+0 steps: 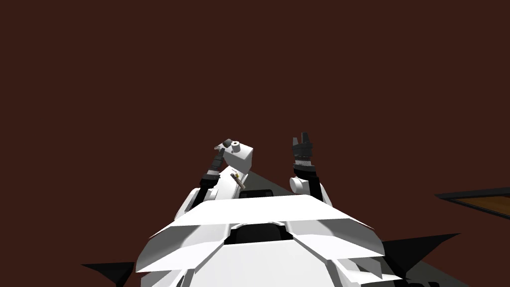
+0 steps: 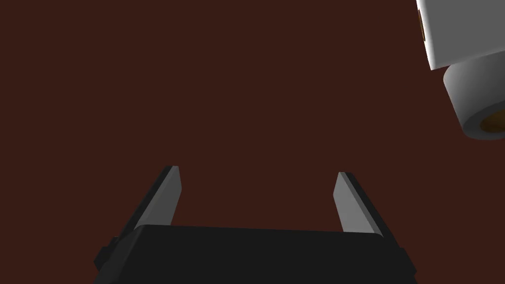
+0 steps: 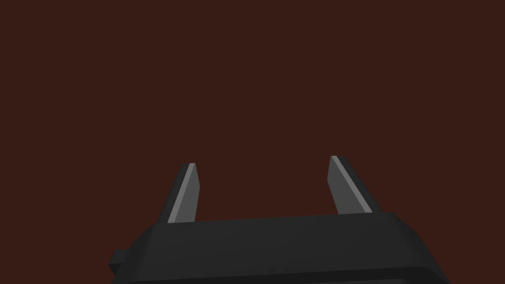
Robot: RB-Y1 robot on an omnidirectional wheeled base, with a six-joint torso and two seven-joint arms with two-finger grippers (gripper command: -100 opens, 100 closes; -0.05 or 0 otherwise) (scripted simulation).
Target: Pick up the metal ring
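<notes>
**Both claws spread before a dark red-brown surface**

A flat, dark red-brown surface (image 1: 249,60) takes up nearly all of the head view, from the top edge down to the arms. It also lies behind both sets of fingers in the wrist views. Along the bottom of the head view, black areas (image 1: 418,246) spread as pointed wedges in the lower right and lower left corners, and my large white body lies between them. At the right edge, a little below mid-height, sits a dark-framed panel (image 1: 480,203) with an orange-brown, wood-coloured face.

The two arms rise small in the lower middle of the head view, side by side and well apart. The left gripper (image 2: 259,170) has its two blades spread wide with nothing between them — only the red-brown plane shows in the gap. The right gripper (image 3: 264,160) is likewise spread and holds nothing.

Where the metal ring lies, I cannot tell.
</notes>
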